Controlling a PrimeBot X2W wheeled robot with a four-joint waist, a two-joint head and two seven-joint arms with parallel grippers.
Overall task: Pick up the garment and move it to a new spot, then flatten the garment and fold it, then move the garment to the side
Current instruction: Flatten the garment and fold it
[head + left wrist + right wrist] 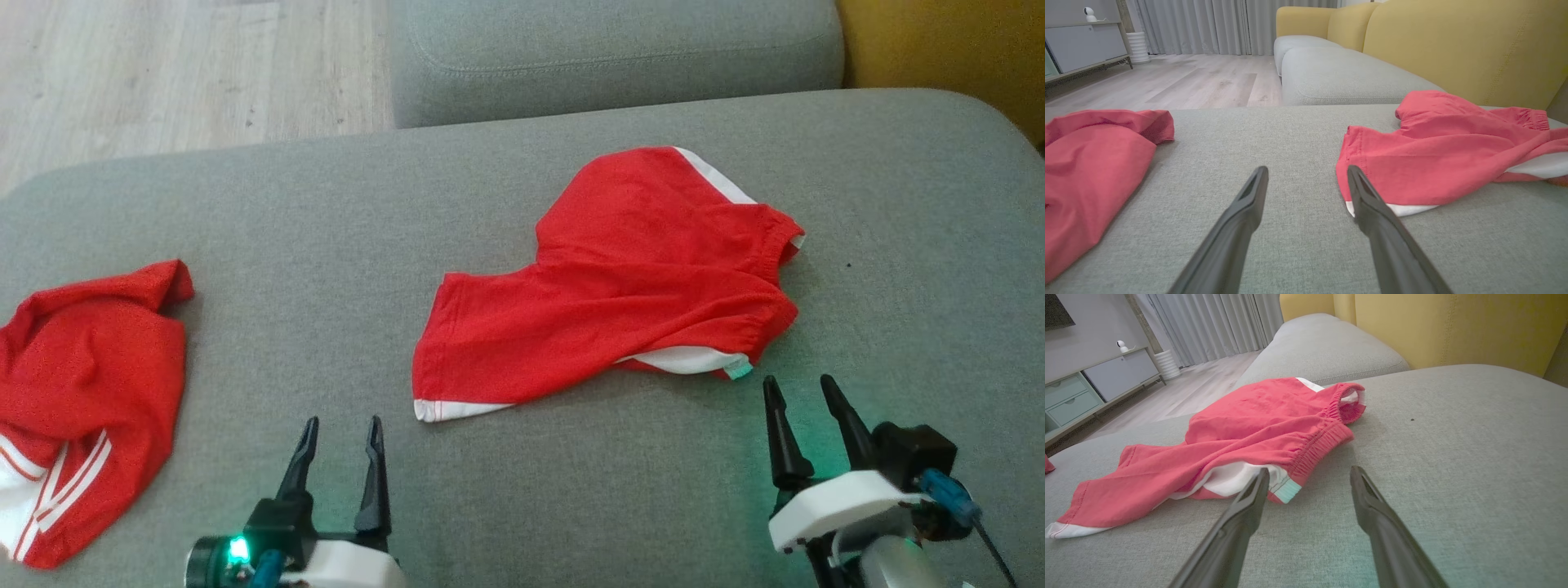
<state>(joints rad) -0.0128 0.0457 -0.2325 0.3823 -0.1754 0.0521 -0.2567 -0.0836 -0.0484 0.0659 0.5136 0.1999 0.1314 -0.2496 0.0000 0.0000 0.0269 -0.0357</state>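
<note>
A red garment (620, 278), shorts with white trim and an elastic waistband, lies crumpled on the grey cushion (245, 212) right of centre. My left gripper (343, 422) hovers open near the front edge, just left of the hem's white corner. In the left wrist view the garment (1433, 163) lies beside the right finger of that open gripper (1307, 168). My right gripper (797, 380) stands open just in front of the waistband end. In the right wrist view its left fingertip sits close to the teal label of the garment (1257, 428), and the gripper (1309, 469) is empty.
A second red piece of clothing (82, 392) with white stripes lies at the cushion's left edge. Another grey seat cushion (612, 57) sits behind, a yellow backrest (939, 49) at the far right, wooden floor (163, 73) at the far left.
</note>
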